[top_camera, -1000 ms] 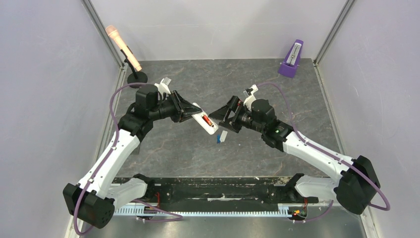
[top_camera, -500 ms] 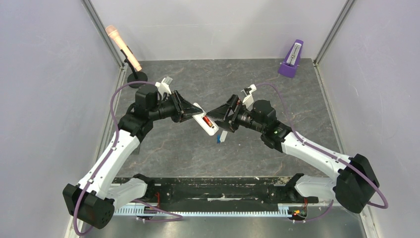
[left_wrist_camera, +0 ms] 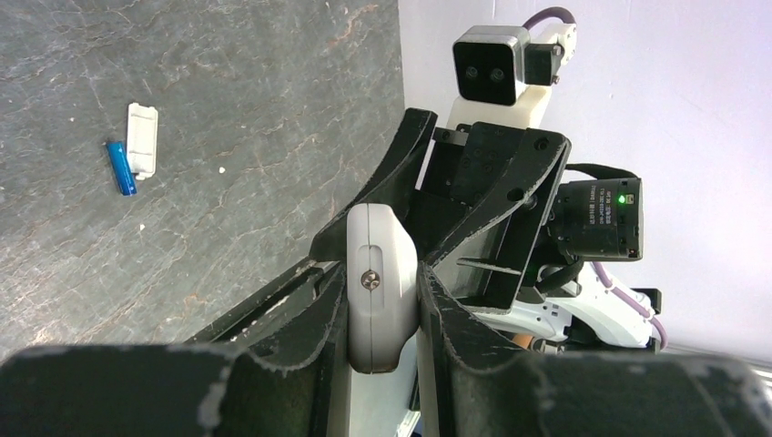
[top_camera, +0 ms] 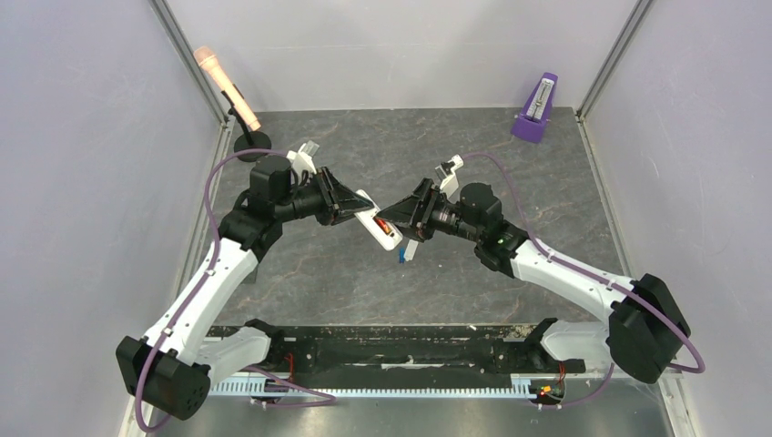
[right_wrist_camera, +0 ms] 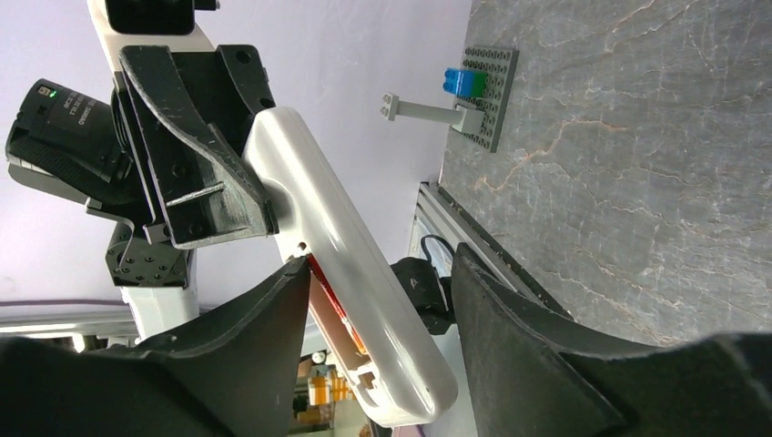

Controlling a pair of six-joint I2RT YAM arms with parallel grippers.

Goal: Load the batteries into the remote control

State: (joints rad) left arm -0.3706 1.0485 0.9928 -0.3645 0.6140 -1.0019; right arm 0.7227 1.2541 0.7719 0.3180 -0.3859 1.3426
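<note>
Seen from the top external camera, the left jaws were clamped on one end of the remote control (top_camera: 391, 237), holding it in the air over the bench (top_camera: 300, 273) with the battery bay facing up and the red-orange battery (top_camera: 380, 221) lying in it. The right jaws stood apart around the remote's free end and carried nothing. The blue battery (top_camera: 401, 258) lay on the bench below, just beside a white battery cover (top_camera: 411, 248). In the left wrist view the grip covered only the remote's broad faces near one end. A push from the right jaws on the far end could therefore lever the handset round or slip it out. The blue cell lay so near the cover that a finger reaching for it might catch the cover instead, or set the round cell rolling. In the right wrist view one right finger sat very close to the bay side and the other well off the remote. An uneven closing could press on the red-orange cell, pop it from the bay, or knock the two arms' jaws together.
</note>
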